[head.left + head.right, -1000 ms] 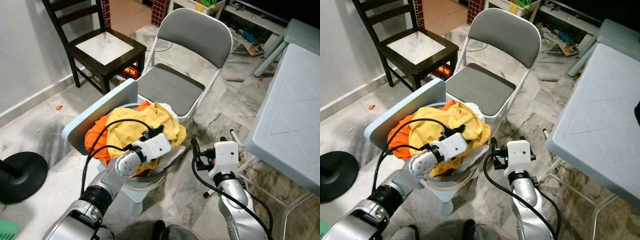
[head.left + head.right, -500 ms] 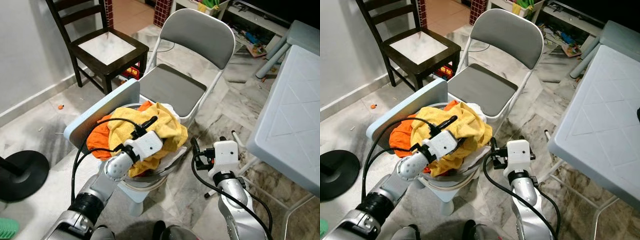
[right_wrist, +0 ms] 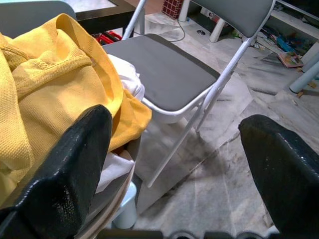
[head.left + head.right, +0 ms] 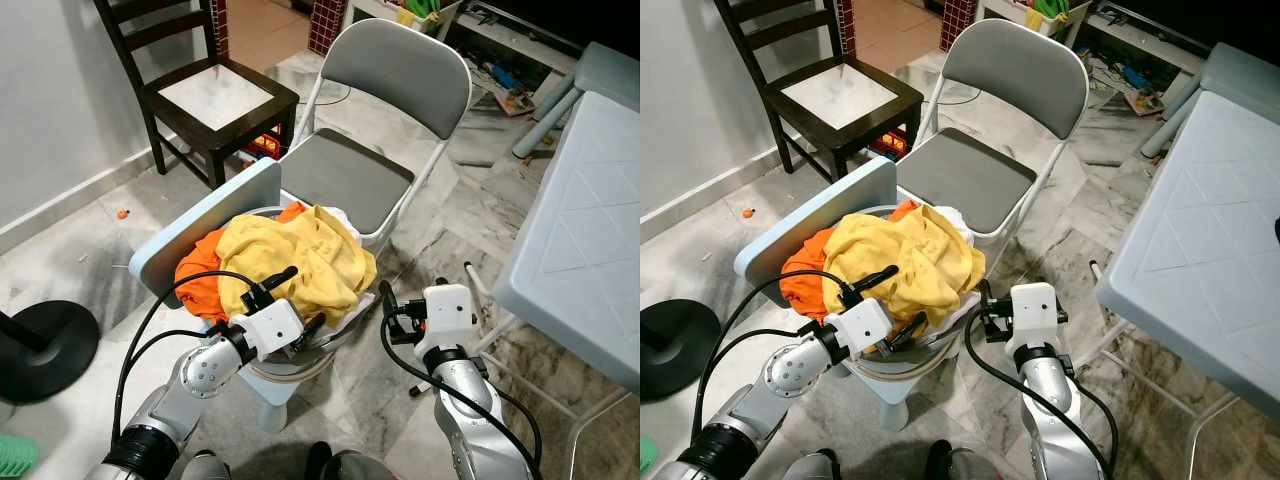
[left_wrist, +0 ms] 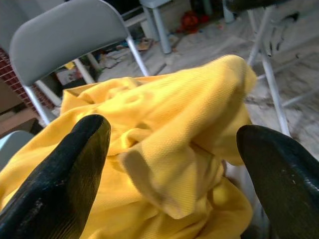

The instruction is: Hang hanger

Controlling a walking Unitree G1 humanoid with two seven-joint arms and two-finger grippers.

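Left end effector (image 5: 169,164) open by yellow shirt (image 4: 300,262), right end effector (image 3: 174,164) open nr basket (image 4: 902,362)

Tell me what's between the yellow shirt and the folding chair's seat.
A bit of white cloth lies between the yellow shirt and the chair seat, seen in the right wrist view.

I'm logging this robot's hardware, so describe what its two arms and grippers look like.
Both arms are silver metal with ribbed black joint collars and looping black cables. Each wrist carries a white boxy housing. The left gripper and right gripper each have two long, matte black, rounded fingers.
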